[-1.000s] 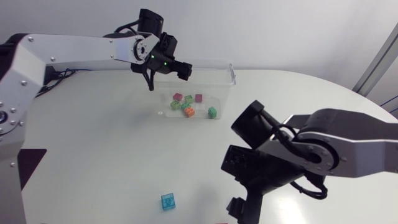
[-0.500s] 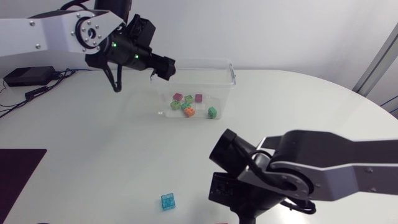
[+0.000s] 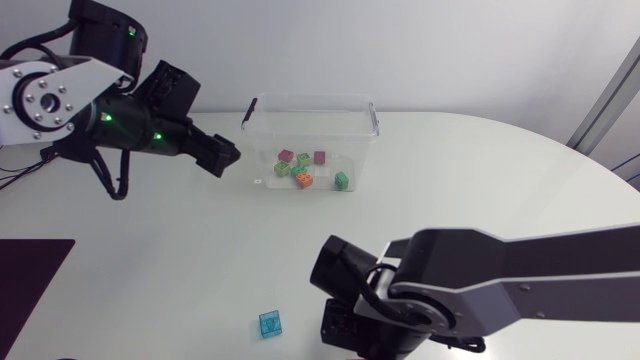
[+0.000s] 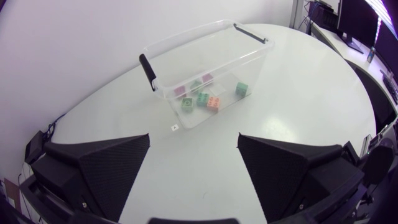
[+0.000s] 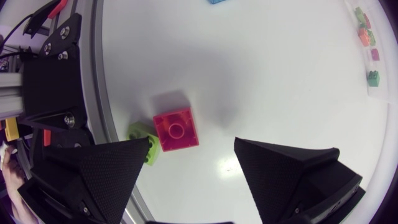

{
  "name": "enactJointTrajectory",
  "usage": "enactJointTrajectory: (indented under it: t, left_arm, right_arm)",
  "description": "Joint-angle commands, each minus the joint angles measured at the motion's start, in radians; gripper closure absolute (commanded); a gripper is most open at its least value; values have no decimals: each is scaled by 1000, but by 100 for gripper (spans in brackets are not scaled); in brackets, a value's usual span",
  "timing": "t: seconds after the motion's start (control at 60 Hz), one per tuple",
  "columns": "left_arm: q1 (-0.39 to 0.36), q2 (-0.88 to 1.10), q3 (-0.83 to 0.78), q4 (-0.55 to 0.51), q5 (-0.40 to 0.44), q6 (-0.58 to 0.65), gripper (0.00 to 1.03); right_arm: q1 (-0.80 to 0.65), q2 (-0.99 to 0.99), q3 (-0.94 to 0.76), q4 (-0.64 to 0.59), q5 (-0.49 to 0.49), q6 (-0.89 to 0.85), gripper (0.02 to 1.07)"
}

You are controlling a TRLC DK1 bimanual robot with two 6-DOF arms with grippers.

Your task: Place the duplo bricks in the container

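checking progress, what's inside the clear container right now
The container holds loose duplo bricks: green, pink and one orange brick. Clear walls hide little; a brick under another cannot be ruled out.

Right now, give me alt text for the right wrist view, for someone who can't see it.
A red duplo brick lies on the white table just ahead of the right gripper, whose black fingers stand wide open. A lime green brick sits right beside it, near the table's edge.
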Motion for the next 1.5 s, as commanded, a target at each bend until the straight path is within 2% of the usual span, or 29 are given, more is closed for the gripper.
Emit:
enactJointTrajectory:
  t: [0.0,0.483,0.817,1.117,1.483]
  left_arm:
    - [21,-39,-36,-6,1,31,5]
    - [50,-86,-80,-12,9,64,5]
    - [52,-92,-82,-11,9,73,5]
    - [52,-105,-91,-11,15,78,5]
    - [76,-120,-106,-11,29,95,5]
  right_arm:
    - [14,40,19,-7,23,21,9]
    - [-9,66,40,-30,65,20,9]
    - [-135,58,43,-10,91,-35,9]
    - [-44,69,96,-35,89,21,9]
    - [-52,161,120,-16,127,41,9]
